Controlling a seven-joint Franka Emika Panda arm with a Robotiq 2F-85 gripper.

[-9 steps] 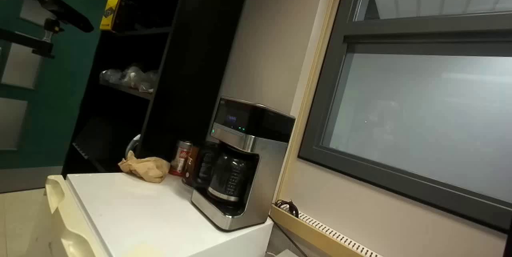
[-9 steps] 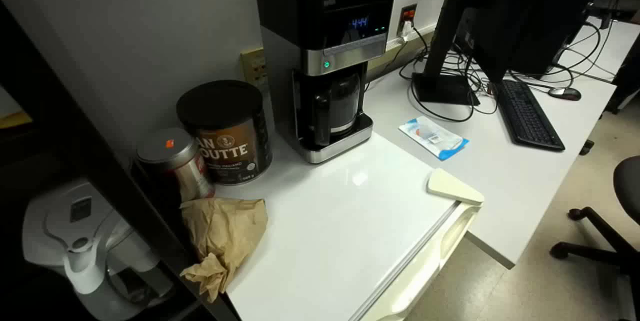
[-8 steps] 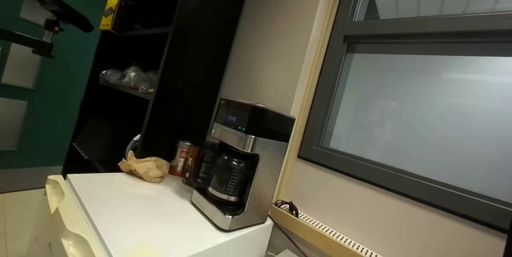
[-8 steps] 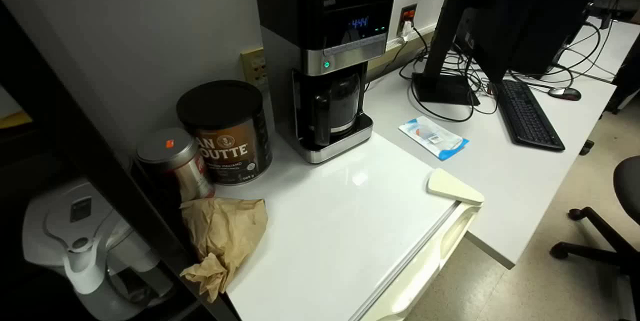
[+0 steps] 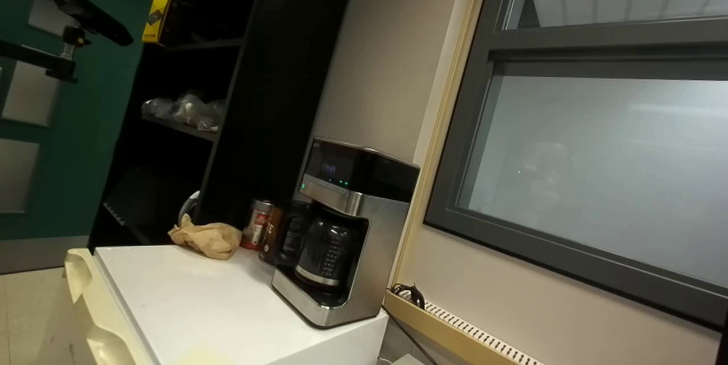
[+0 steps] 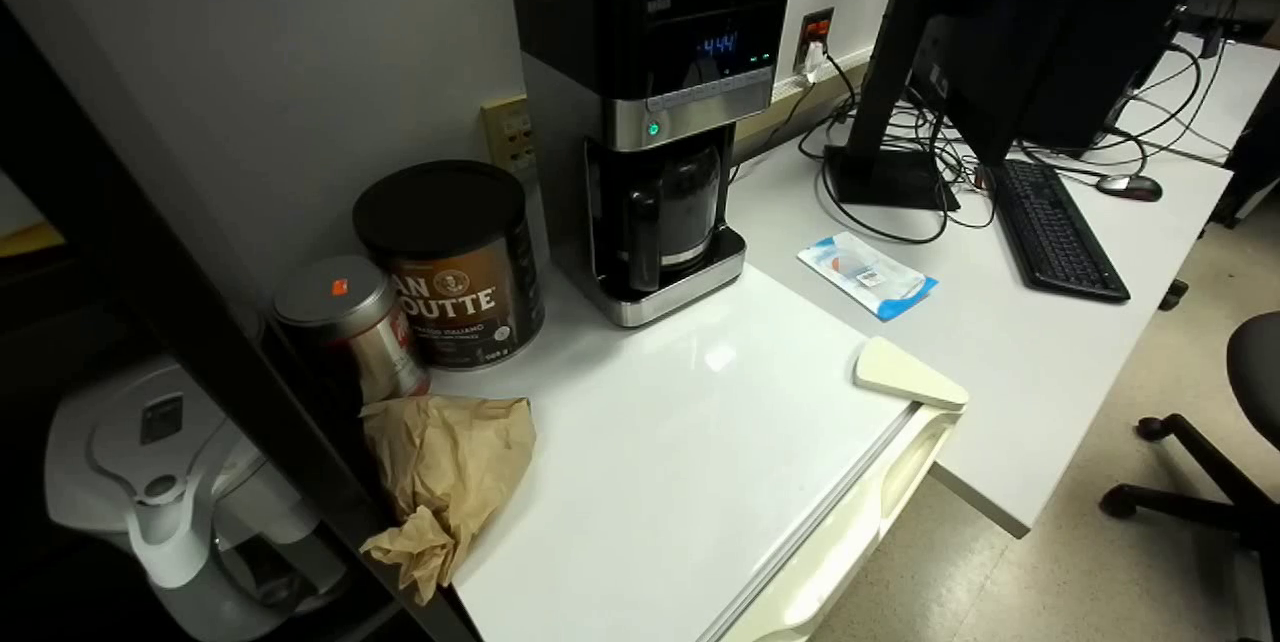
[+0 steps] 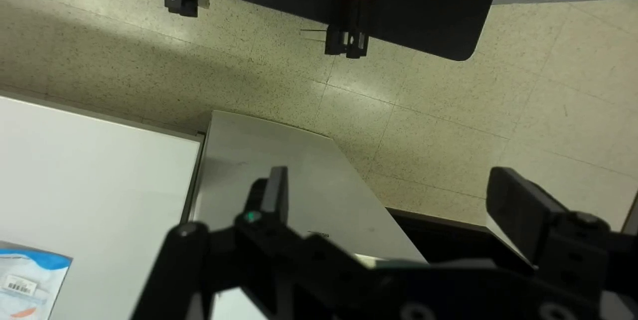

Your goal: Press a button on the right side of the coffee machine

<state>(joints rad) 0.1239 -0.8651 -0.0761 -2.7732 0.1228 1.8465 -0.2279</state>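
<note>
Coffee machine, a tall box in glossy black and brushed silver metal, stands upright on a flat white cabinet top, close to the wall in both exterior views. Its black front display shows 4:44 in blue digits, with small green lights to one side. On the silver band below, a small round button glows green. A dark glass carafe with a black handle sits within the machine.

Just beside the machine stands a large brown-and-black coffee can with a black lid; next to it is a smaller silver-and-red tin with an orange sticker on its lid, and just in front of that lies a crumpled brown paper bag. In an exterior view, a white desk beside the cabinet bears a flat white-and-blue packet, a black keyboard and a dark mouse.

In the wrist view, the black two-fingered gripper is released, its fingers spread wide apart. Through the gap show a smooth grey surface and pale speckled floor tiles. Part of the packet shows at that view's lower left, lying on the desk.
</note>
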